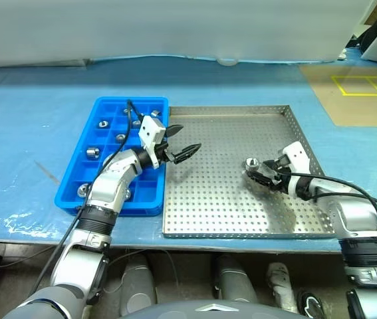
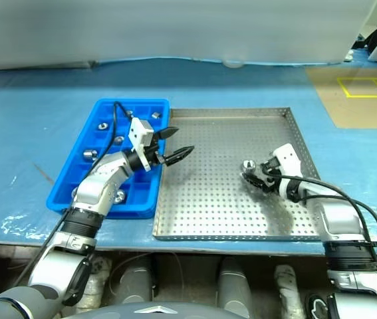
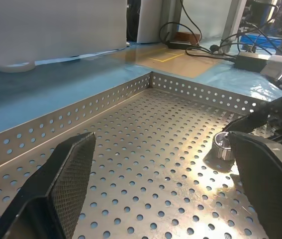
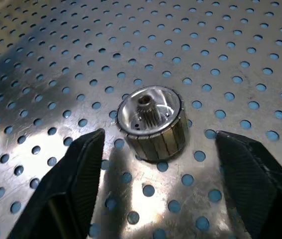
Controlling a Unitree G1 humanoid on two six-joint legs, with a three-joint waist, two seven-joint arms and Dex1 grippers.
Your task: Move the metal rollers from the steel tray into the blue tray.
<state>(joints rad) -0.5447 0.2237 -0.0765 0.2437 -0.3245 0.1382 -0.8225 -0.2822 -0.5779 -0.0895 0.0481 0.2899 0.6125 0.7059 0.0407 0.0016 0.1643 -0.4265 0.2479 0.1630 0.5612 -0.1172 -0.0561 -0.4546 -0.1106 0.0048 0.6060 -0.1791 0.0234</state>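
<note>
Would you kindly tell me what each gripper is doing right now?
Left gripper: open, holding nothing.
Right gripper: open, fingers on either side of a roller, not gripping it.

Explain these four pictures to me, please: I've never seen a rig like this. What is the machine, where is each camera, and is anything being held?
This is a humanoid robot with two arms, each ending in a gripper of two black fingers. Two pictures come from a stereo camera on its head, looking down over a table covered in a blue sheet. The other two come from cameras on the wrists, looking along each gripper's fingers.

On the table lie a blue tray with square compartments, several holding small metal rollers, and beside it a perforated steel tray. One roller stands on the steel tray.

The left gripper is open and empty, over the steel tray's edge nearest the blue tray. The right gripper is low over the steel tray with a finger on each side of that roller, not touching it. Nothing is held.
</note>
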